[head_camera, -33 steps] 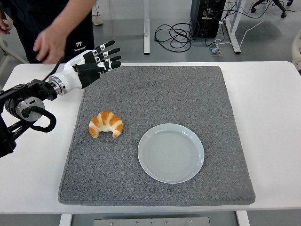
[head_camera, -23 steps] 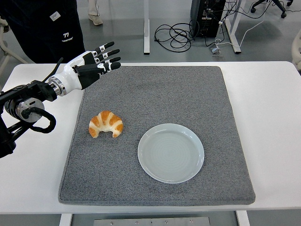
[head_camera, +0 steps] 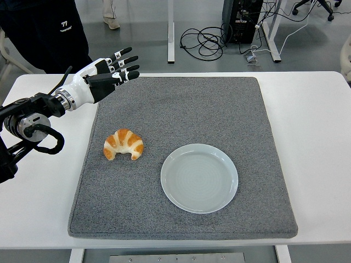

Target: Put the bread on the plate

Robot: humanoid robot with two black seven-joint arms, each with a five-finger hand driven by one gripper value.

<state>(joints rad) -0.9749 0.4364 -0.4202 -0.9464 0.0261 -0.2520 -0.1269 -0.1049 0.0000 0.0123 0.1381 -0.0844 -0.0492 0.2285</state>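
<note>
Lying below open left robot hand (head_camera: 104,76), croissant (head_camera: 124,144)

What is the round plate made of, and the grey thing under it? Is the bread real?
The plate looks like glazed ceramic, or maybe hard plastic: pale blue-grey, smooth, with faint rings and a soft shine. The mat looks like felt or carpet-like fabric: speckled grey, fuzzy, no shine. The croissant has a golden, ridged crust like baked pastry, but it could be a toy; the picture cannot settle that.
</note>
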